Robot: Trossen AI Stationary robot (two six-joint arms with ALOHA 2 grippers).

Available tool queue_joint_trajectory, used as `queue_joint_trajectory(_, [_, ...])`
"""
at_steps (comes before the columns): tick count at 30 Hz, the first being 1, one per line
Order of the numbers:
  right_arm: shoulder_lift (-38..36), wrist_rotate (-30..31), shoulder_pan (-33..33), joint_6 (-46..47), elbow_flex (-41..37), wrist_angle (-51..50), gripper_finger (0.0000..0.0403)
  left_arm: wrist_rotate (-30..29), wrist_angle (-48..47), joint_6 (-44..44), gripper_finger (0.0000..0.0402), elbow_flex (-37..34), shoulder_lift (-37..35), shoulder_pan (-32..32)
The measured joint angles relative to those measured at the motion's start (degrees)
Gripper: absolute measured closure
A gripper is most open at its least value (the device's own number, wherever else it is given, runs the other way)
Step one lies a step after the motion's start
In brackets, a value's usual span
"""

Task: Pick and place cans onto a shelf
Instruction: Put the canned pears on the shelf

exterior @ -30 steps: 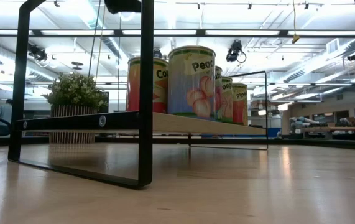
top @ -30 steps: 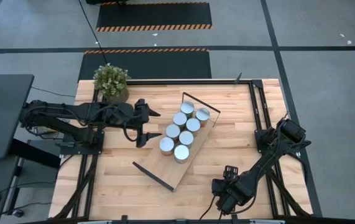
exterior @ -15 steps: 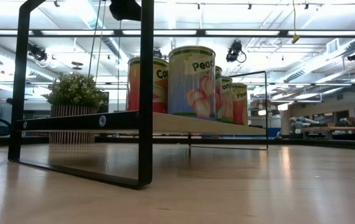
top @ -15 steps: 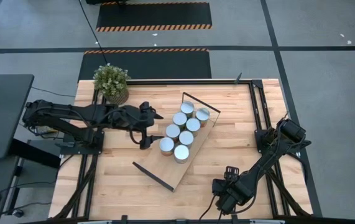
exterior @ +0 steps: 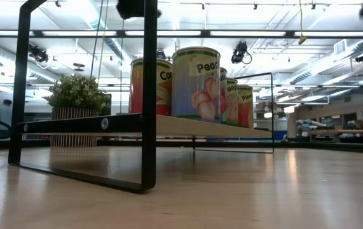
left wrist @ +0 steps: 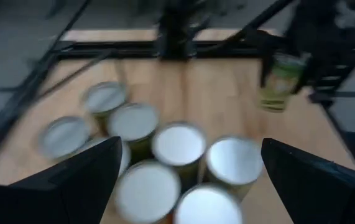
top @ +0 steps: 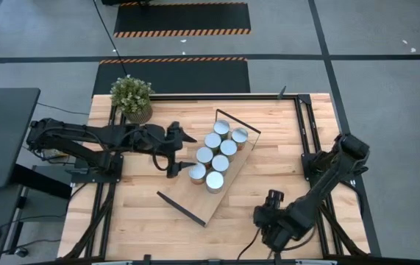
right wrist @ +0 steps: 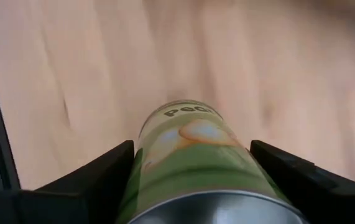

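A light plank tabletop (top: 283,140) stands on a grey floor marked with black-and-orange hazard strips; the low view looks into a hall with ceiling strip lights. A potted plant (top: 132,97) sits at the table's far left corner. The shelf (top: 217,193) lies diagonally mid-table, carrying eight cans (top: 217,163) clustered at its far end. The left gripper (top: 178,151) hovers beside them, fingers spread, empty. The right gripper (top: 273,206), near the table's front edge, is clamped around a ninth can (right wrist: 196,162).
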Motion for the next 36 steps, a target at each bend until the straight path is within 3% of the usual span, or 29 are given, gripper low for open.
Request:
queue_joint_trajectory(4, [-4.73, 16.20, 2.71, 1.21, 0.00, -0.32, 0.0091, 4.77, 9.80, 1.31, 0.0010, -6.78, 0.63, -0.04])
queue_joint_trajectory(9, [-8.14, 37.41, 5.06, -2.99, 0.00, 3.53, 0.0089, 5.09, 19.56, 2.77, 0.0010, -10.77, 0.11, -0.48])
queue_joint_trajectory(16, [-8.26, 53.12, 2.70, -22.90, 0.02, 17.95, 0.0089, 5.14, 24.26, 2.14, 0.0010, -10.70, 1.20, -1.29])
queue_joint_trajectory(20, [-7.93, 52.14, -0.80, -35.89, 0.02, 28.64, 0.0089, 5.20, 26.42, 2.89, 0.0010, -10.65, 3.81, -2.47])
queue_joint_trajectory(29, [-7.93, 36.00, -7.55, -77.14, 0.02, 70.10, 0.0088, 10.87, 32.42, 8.44, 0.0010, -10.65, 4.87, -4.91])
queue_joint_trajectory(36, [-7.93, 28.53, -11.12, -91.16, 0.02, 84.57, 0.0088, 12.36, 42.71, 17.45, 0.0010, -10.65, 4.70, -8.97])
